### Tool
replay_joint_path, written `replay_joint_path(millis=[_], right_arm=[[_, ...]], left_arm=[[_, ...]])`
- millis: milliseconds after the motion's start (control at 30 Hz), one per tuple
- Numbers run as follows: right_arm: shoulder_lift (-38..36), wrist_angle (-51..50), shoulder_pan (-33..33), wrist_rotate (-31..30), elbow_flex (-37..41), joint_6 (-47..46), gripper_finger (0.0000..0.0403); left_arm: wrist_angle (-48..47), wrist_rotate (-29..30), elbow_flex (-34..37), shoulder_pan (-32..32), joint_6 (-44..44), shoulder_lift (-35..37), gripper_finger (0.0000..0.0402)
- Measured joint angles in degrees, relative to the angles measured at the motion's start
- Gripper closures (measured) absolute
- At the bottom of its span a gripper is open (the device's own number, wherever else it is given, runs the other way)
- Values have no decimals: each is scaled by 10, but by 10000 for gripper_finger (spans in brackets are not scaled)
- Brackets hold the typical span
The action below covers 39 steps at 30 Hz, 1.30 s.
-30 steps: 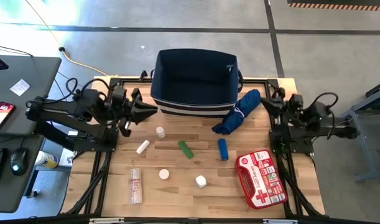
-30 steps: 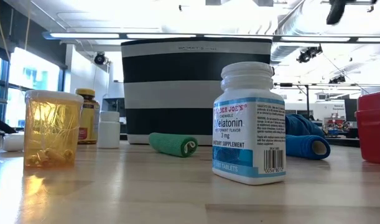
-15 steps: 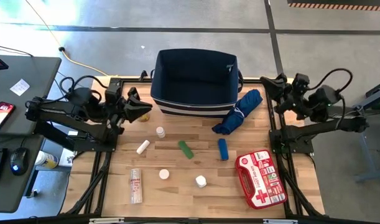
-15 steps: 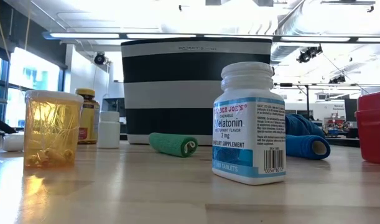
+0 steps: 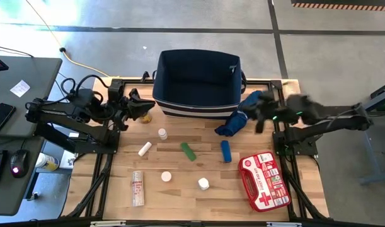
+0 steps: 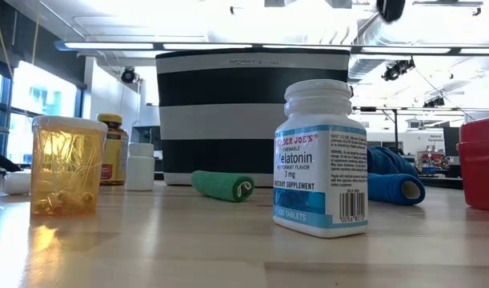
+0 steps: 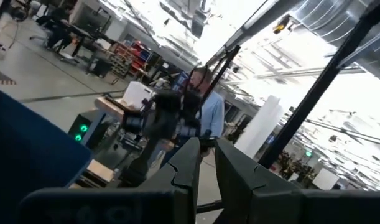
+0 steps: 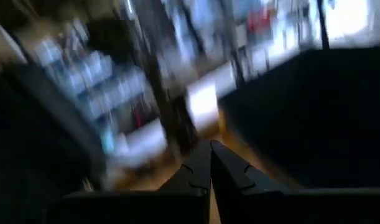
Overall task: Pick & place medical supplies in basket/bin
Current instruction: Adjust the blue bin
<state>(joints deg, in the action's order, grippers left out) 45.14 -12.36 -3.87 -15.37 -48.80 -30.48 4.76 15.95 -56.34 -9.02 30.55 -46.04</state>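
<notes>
Four cameras: one overhead, one at tabletop level, one on each wrist
The high view looks straight down on the whole table [image 5: 179,195]; the low view sits close behind a white bottle [image 6: 321,157], facing level toward the navy bin [image 6: 252,112], which both share; each wrist view looks out along its own fingers, toward the room

Pale planked wood on the worktop [image 5: 179,189], smooth with a soft sheen. Matt navy cloth for the bin [image 5: 198,79]; blue fabric on the bundle [image 5: 242,113]. Glossy white plastic with a printed paper label on the bottle [image 6: 320,160]; clear amber plastic for the jar [image 6: 66,164]. Glossy red-and-white pouch [image 5: 263,181].
</notes>
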Motion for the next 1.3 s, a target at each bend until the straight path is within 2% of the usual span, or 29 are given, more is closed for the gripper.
replay_joint_path(millis=[100, 233, 400, 533, 667, 933, 1300], right_arm=[[43, -80, -10, 10, 1, -24, 402], [103, -97, -9, 7, 1, -29, 402], [181, -94, 0, -52, 0, -95, 402], [243, -92, 15, -78, 0, -146, 402], [287, -79, 34, -119, 0, -211, 402], [307, -33, 71, -171, -1, -244, 402], [299, -8, 115, -102, 0, -159, 402]], left_arm=[[-25, 9, 0, 0, 14, 0, 314], [-57, 10, 0, 0, 46, 0, 314], [-63, 17, 0, 0, 45, 0, 314], [-73, 38, 0, 0, 44, 1, 314], [-130, 39, 0, 0, 48, 3, 314], [-340, 50, 0, 0, 149, 2, 314], [-505, 46, 0, 0, 168, 2, 314]])
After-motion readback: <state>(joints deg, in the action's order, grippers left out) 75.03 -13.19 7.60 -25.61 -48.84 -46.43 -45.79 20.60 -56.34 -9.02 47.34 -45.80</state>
